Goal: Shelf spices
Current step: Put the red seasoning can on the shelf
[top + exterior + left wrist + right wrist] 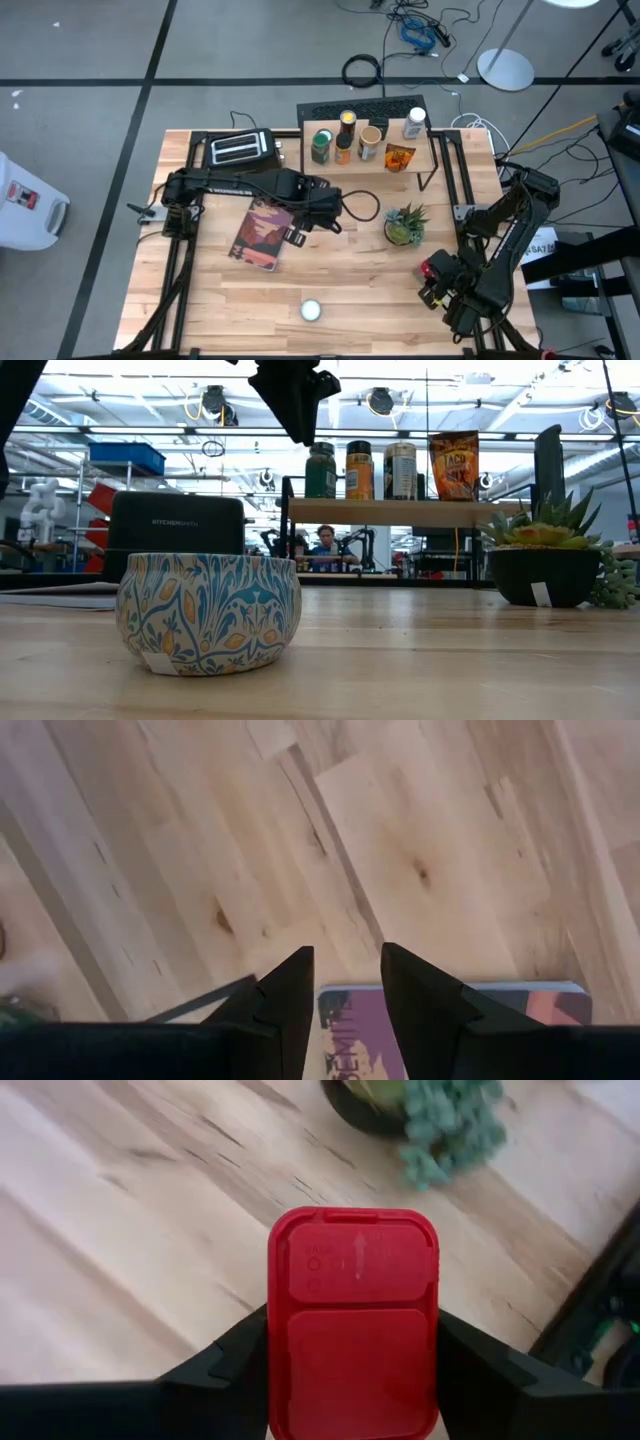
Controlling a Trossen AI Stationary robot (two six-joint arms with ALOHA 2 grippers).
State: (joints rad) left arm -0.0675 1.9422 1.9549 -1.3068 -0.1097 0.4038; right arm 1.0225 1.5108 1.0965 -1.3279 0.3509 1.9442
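A red-topped spice container (352,1325) is clamped between the fingers of the right tool (436,277), near the right front of the surface (370,290), in front of the potted plant (403,225). In the right wrist view the red flip-top lid fills the gap between the two dark fingers, which press against its sides; the body beneath the lid is hidden, so it cannot be told whether it is a jar or a tin.

The left tool (322,205) is held above the middle of the surface, just past the reddish-covered book (263,234). Its fingers (285,1010) stand a little apart with nothing between them, only bare wood and the edge of the book being seen through the gap.

The shelf (372,152) stands at the back of the surface, beside the black toaster (240,150). On its wooden top a green-lidded jar (321,146), a yellow-lidded jar (345,137), a tan-topped jar (370,141), a white-capped jar (415,123) and an orange packet (399,157) are seen. A patterned tin with a white top (311,310) rests alone near the front edge, well apart from both tools.
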